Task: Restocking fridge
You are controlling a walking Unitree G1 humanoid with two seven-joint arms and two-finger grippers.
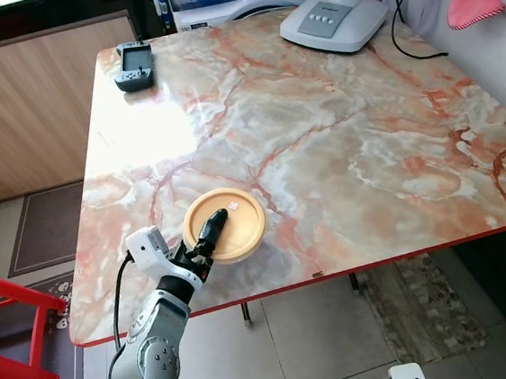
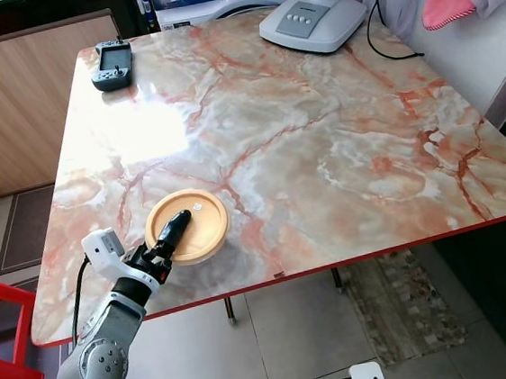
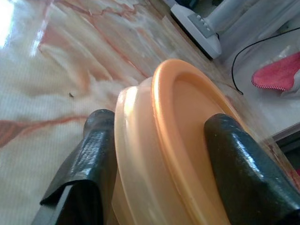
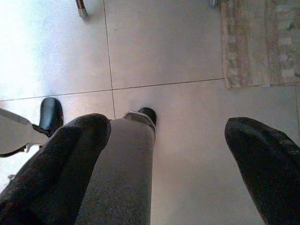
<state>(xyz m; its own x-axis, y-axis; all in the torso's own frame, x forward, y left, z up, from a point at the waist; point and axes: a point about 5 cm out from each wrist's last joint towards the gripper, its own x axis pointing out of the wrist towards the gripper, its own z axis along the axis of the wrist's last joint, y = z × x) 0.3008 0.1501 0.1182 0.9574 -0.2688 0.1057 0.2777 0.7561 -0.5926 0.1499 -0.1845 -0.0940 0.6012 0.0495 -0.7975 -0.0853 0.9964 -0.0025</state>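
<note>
A round orange lidded container (image 1: 224, 224) is seen near the front left edge of a marble-patterned table (image 1: 338, 135), gripped by the left gripper (image 1: 206, 240), whose two black fingers (image 3: 234, 164) are closed across its rim, one pressed on the lid and the other under the wall. The right gripper (image 4: 164, 164) is held idle, its fingers spread wide above the tiled floor (image 4: 178, 47) with nothing between them. The grip is judged shallow, taken at one side only, so the container could tilt or slip free once lifted, and the lid could be pried loose. A game controller (image 1: 134, 65) and a white appliance base (image 1: 333, 20) are left well apart at the far end.
</note>
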